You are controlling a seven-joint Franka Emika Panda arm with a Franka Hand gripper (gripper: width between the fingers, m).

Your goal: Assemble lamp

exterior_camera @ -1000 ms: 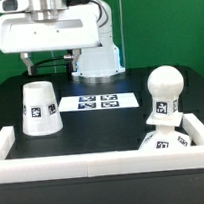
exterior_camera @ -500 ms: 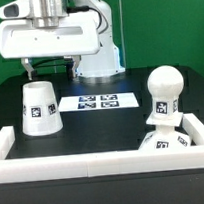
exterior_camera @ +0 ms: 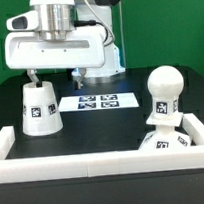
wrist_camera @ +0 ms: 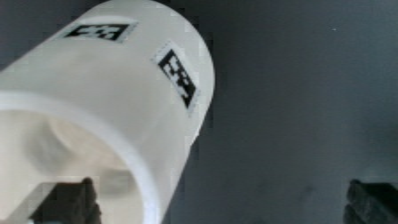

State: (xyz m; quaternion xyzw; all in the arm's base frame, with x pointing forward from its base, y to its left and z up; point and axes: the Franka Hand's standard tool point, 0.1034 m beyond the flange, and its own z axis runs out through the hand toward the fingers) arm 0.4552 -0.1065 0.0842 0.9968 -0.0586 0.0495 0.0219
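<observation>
The white cone-shaped shade stands on the black table at the exterior view's left, narrow end up, with a square tag on its side. My gripper is open and empty just above it, one finger over its top and the other beside it toward the exterior view's right. In the wrist view the shade fills one side; its wall lies between my open gripper fingers. The ball-shaped bulb stands upright at the exterior view's right, apparently on the small tagged base.
The marker board lies flat on the table between the shade and the bulb. A long white border bar runs along the front, with side pieces at both ends. The robot's white base stands behind.
My gripper has come down and shifted slightly toward the exterior view's right, so its fingers now reach the shade's top. The shade, bulb and base have not moved.
</observation>
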